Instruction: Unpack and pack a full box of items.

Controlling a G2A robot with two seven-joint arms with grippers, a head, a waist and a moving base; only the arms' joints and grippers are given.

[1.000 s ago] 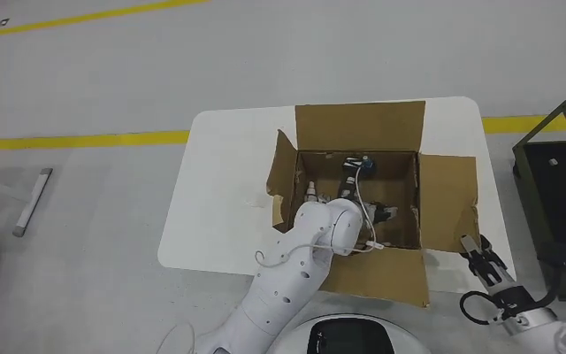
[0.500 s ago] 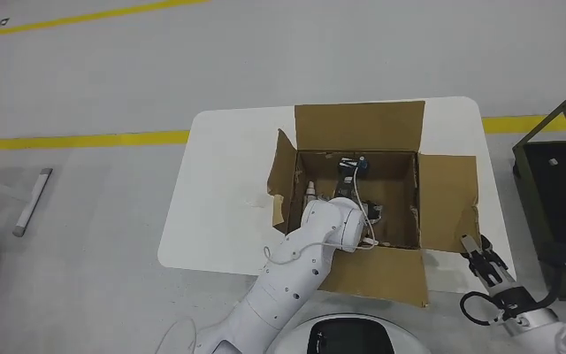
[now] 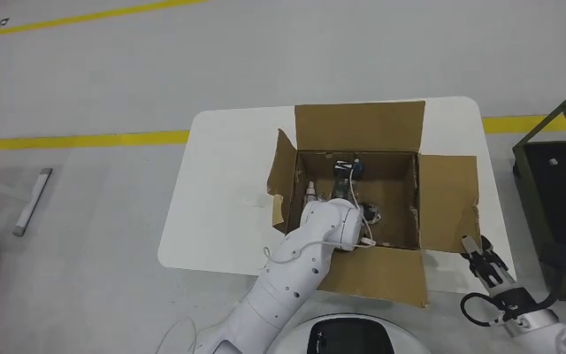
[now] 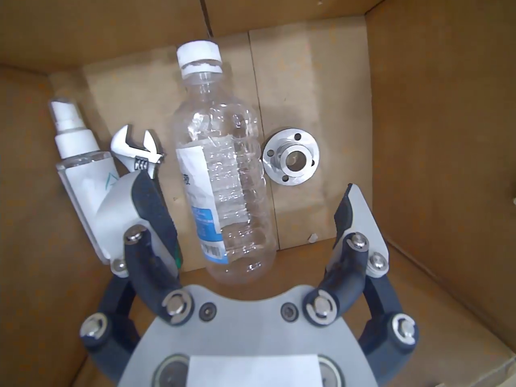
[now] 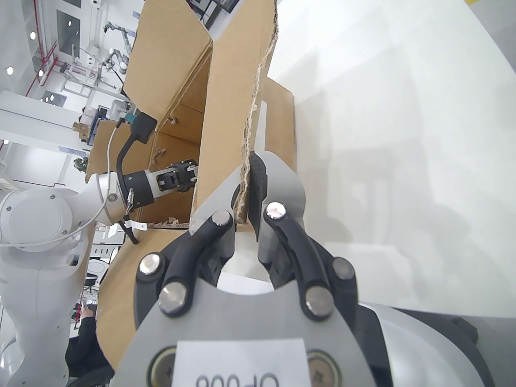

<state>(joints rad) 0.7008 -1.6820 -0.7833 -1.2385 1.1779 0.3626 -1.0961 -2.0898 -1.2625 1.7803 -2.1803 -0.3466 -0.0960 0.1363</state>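
Note:
An open cardboard box (image 3: 358,124) stands on the white table (image 3: 221,195). My left arm reaches down into it. Its gripper (image 4: 246,191) is open and hangs over a clear plastic bottle (image 4: 221,179) with a white cap, lying on the box floor. Beside the bottle lie a silver wrench (image 4: 137,148), a white spray bottle (image 4: 80,163) and a round metal flange (image 4: 291,157). The spray bottle (image 3: 310,190) lies by the box's left wall. My right gripper (image 3: 476,245) is shut at the table's near right corner, holding the edge of the torn right flap (image 5: 229,94).
A dark green rack (image 3: 541,181) stands off the table's right end. The box's four flaps (image 3: 447,199) are folded outward. Bare table lies left of the box. A grey bar (image 3: 31,199) lies on the floor far left.
My left arm has shifted inside the box from the right part of its floor toward the middle and left. The right arm has not moved.

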